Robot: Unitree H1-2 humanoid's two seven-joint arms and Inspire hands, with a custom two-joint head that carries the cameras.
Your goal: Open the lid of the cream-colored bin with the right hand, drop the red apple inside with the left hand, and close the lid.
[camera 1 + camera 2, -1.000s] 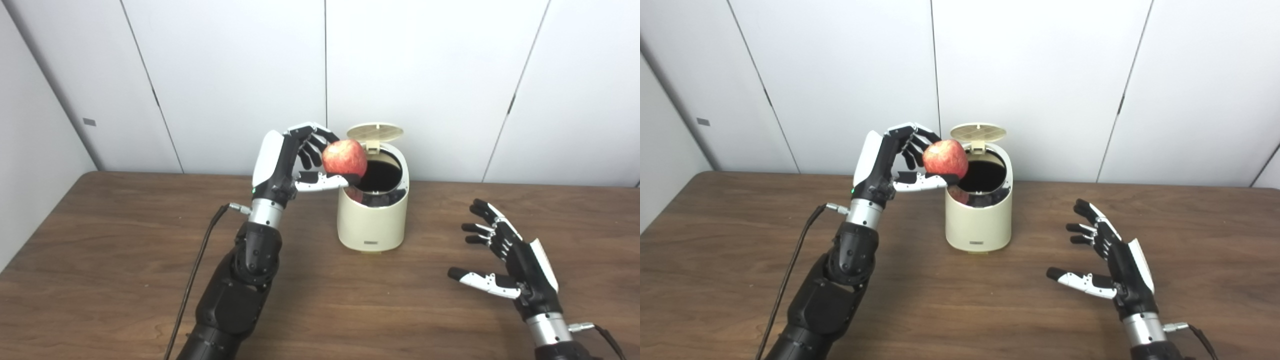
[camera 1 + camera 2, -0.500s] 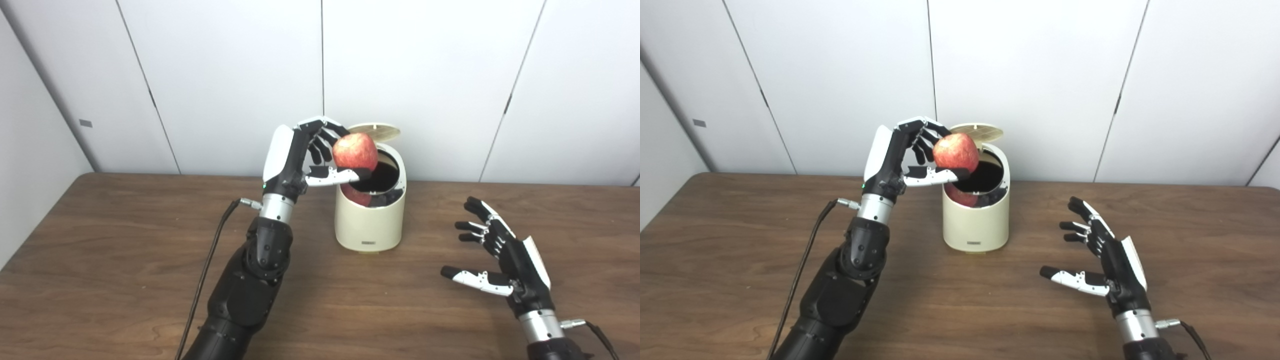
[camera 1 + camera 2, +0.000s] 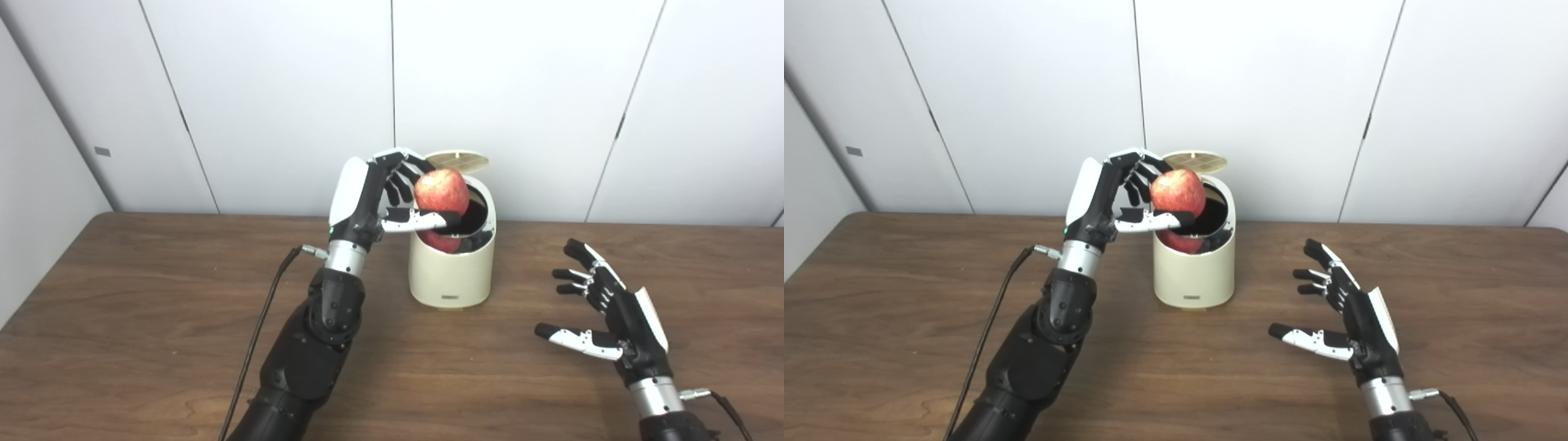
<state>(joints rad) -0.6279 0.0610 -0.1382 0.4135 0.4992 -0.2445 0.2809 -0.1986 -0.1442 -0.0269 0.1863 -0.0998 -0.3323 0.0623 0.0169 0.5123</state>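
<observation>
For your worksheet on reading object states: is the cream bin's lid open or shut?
Open. The lid stands tipped back behind the bin, exposing its dark mouth.

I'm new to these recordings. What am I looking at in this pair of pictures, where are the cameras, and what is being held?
Both pictures come from two cameras side by side on a humanoid robot's head, so they show one scene from slightly different spots. The dark arms rising from the bottom edge are the robot's own. On the brown wooden table stands a cream-colored bin with its lid flipped up at the back. The left hand grips a red apple just above the bin's open mouth; the red patch on the inside wall looks like its reflection. The right hand waits to the right of the bin, fingers spread, holding nothing.
</observation>
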